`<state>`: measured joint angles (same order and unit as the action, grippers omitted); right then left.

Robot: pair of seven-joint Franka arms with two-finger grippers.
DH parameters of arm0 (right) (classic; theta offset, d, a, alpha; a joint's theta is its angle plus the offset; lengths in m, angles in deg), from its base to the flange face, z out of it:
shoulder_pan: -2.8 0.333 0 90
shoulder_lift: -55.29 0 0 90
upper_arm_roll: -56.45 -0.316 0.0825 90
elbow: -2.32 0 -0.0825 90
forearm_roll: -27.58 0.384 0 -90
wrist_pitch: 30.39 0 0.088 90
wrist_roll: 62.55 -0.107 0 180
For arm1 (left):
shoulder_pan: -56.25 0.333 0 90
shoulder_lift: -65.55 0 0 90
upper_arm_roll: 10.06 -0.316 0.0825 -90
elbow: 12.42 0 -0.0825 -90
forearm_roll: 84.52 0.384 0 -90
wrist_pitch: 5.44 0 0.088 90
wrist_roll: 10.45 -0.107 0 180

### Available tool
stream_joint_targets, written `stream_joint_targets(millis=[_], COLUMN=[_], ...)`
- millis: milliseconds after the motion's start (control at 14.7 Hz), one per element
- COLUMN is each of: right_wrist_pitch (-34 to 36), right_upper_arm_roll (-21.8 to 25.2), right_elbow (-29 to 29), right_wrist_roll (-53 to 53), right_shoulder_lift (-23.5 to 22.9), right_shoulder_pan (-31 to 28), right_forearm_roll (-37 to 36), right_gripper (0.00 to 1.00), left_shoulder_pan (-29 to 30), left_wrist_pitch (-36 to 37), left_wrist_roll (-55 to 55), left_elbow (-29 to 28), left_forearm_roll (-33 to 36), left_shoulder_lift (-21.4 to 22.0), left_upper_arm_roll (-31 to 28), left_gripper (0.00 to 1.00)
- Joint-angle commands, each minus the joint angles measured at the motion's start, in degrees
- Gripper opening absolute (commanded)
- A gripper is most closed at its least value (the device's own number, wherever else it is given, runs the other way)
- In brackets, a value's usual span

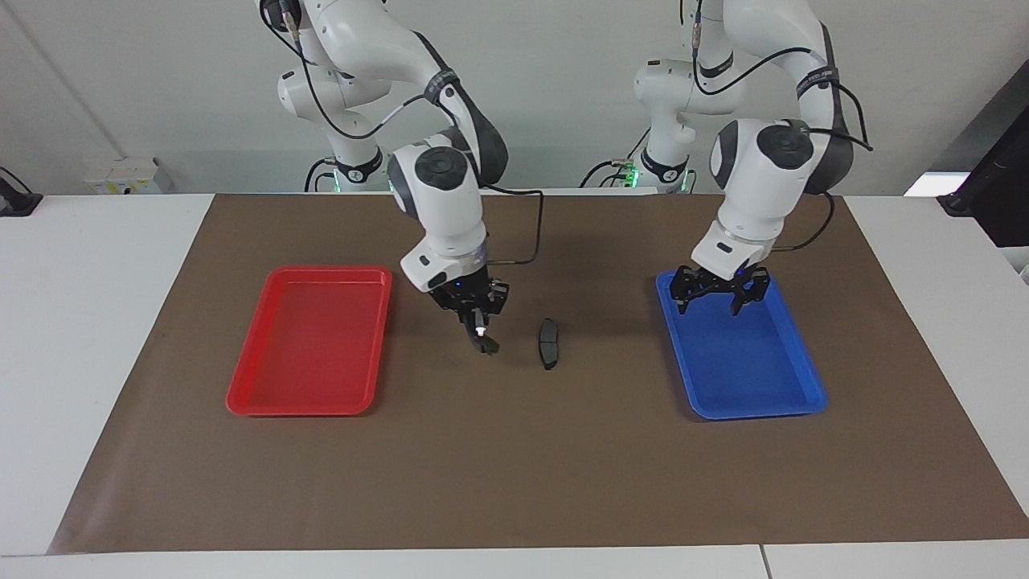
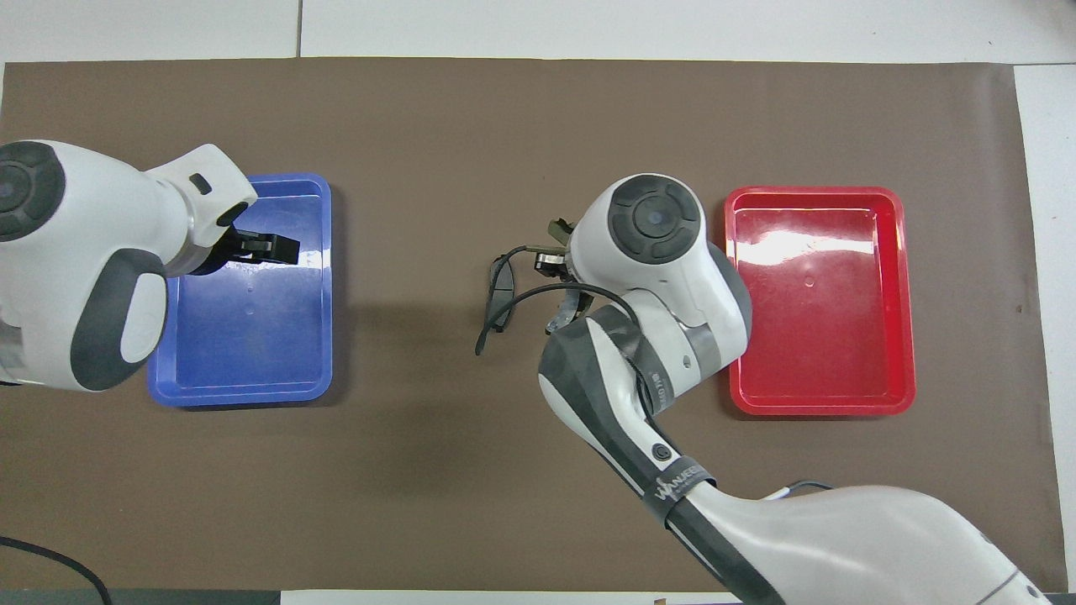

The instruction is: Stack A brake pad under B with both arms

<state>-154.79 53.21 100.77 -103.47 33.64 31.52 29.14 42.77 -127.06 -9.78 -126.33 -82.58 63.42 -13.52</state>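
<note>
While the red tray lies at the centre-left of the facing frame on the brown-covered tabletop, the right arm reaches down just beside it, toward the middle of the frame. Its right pincer is pressed onto B, a dark piece with a small white spot near the fingers, held well above the tabletop. A brake pad lies flat on the tabletop at mid-frame, close beside B but apart from it, a groove across its centre. At the centre-right of the frame, the left pincer hangs with its fingers spread over the blue tray.
</note>
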Motion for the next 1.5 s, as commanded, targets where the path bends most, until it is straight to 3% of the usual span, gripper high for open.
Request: stream_joint_targets(millis=[0, 681, 1429], right_wrist_pitch=[0.6, -9.2, -10.9], right_upper_arm_roll=[0.1, 0.1, 0.1], right_elbow=[-5.0, -4.1, -3.6], right_wrist_roll=[-2.5, -7.2, -7.1], right_shoulder_lift=[-4.7, -9.2, -9.9], right_shoulder_pan=[2.6, 5.4, 5.9], right_forearm_roll=[0.0, -3.9, -4.1], right_gripper=[0.00, 0.00, 0.00], left_shoulder_pan=[5.2, 10.5, 11.9], left_wrist_pitch=[2.9, 20.5, 22.5], left_wrist_roll=[-6.8, -8.8, -10.2], left_elbow=[-1.0, 11.9, 12.5], left_forearm_roll=[-0.1, -0.1, -0.1], left_shoulder_lift=[3.7, 4.6, 4.8], left_upper_arm_roll=[0.4, -0.3, -0.3], left_gripper=[0.99, 0.99, 0.99])
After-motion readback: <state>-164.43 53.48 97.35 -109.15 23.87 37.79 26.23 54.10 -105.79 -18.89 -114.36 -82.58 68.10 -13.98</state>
